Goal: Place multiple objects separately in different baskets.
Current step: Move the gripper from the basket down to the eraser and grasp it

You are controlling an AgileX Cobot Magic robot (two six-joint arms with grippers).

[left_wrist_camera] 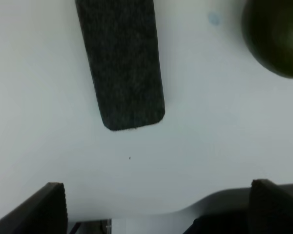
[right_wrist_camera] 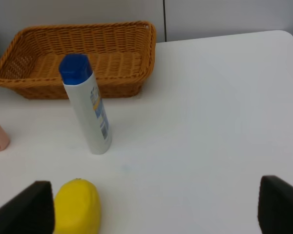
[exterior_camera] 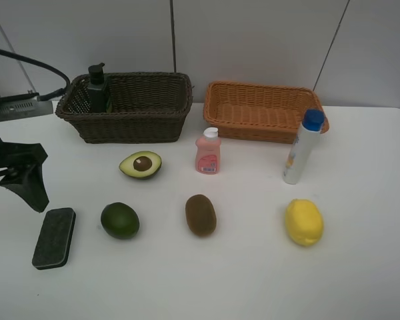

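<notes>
The dark brown basket (exterior_camera: 143, 123) stands at the back left with the dark green pump bottle (exterior_camera: 97, 87) upright in its left end. To its right is the orange-tan basket (exterior_camera: 253, 128), with nothing in it. On the table are the halved avocado (exterior_camera: 141, 165), pink bottle (exterior_camera: 208, 152), white blue-capped tube (exterior_camera: 301, 148), green avocado (exterior_camera: 120, 221), kiwi (exterior_camera: 201, 215), lemon (exterior_camera: 304, 222) and felt eraser (exterior_camera: 54, 237). My left gripper (left_wrist_camera: 158, 209) hangs open above the table just short of the eraser (left_wrist_camera: 122, 63). My right gripper (right_wrist_camera: 156, 209) is open, with the lemon (right_wrist_camera: 78, 208) beside one finger.
The white table lies under my left gripper (exterior_camera: 20, 175), which shows dark at the far left. A cable and a grey mount (exterior_camera: 17, 107) sit behind it. A pale wall runs close behind both baskets.
</notes>
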